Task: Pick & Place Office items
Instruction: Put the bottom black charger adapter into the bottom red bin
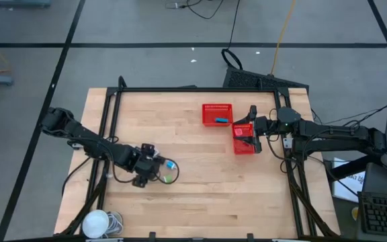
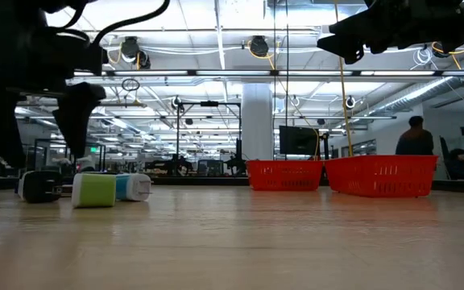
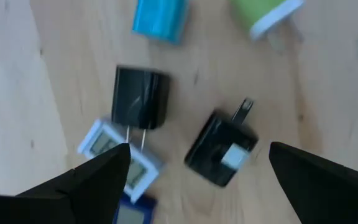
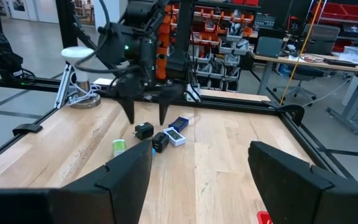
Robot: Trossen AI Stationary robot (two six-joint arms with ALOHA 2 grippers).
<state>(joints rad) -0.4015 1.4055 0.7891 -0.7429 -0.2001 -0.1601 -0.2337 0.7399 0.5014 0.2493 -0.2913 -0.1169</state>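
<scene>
— Where is the left gripper (image 3: 194,168) found?

— At the table's nine o'clock, spread wide above two black plugs (image 3: 140,98), a blue block (image 3: 160,18), a green block (image 3: 263,14) and a small white device (image 3: 120,157). Nothing is held.

— Can any writing be read?

— None; the label on one plug (image 3: 220,149) is too blurred.

— And the right gripper (image 4: 197,168)?

— It is held open at two o'clock, over a red basket (image 1: 246,142). A blue piece (image 1: 221,120) is seen in the second basket (image 1: 217,113).

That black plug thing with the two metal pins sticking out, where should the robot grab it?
Probably by the black charger's flat body sides, coming straight down from above. It lies flat on the table, tilted, pins pointing away, and the left gripper hangs over it with open jaws either side.
</scene>
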